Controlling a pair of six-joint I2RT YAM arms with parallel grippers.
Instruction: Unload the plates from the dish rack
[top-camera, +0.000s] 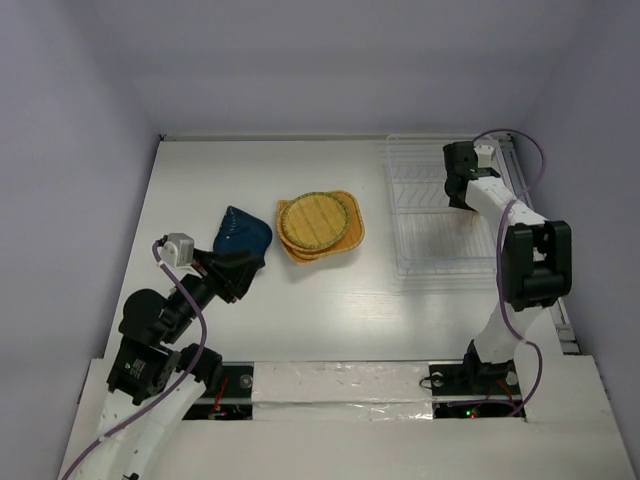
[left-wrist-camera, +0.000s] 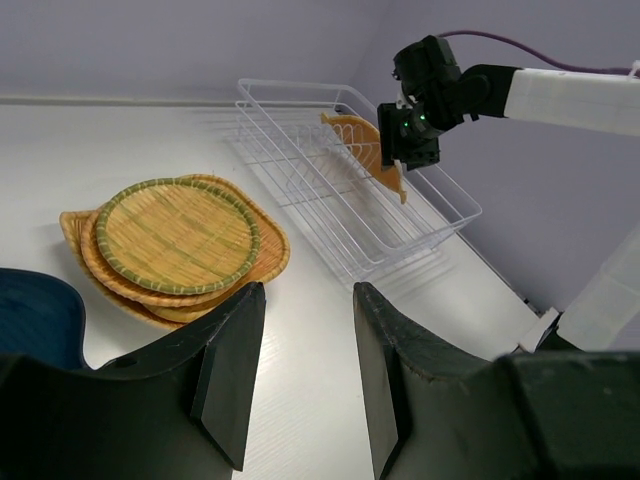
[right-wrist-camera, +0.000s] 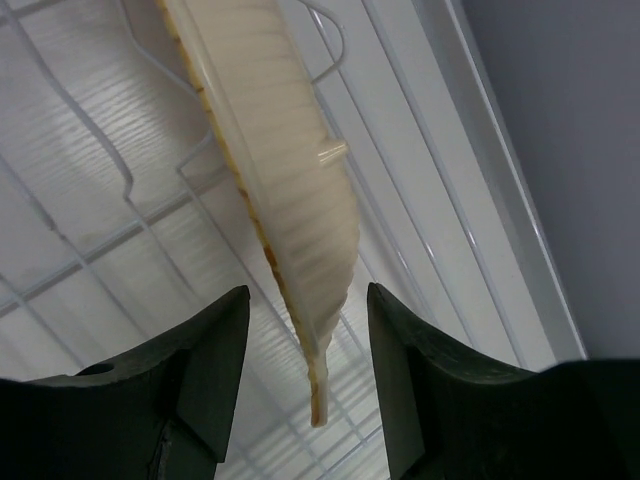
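White wire grid for the dish rack (top-camera: 425, 235); the leaf-shaped plate (right-wrist-camera: 290, 190) shows a cream ribbed back and an orange-tan woven edge; at the rack's 9 o'clock the stacked plates (top-camera: 320, 228) are orange-tan weave, the topmost green-rimmed; further that way, a dark blue plate (top-camera: 245, 228)

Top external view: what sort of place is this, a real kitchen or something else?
Probably a robot test cell, not a kitchen: a white table boxed in by bare pale walls, the left arm and right arm bolted at its near edge, a dish rack and plates as props.
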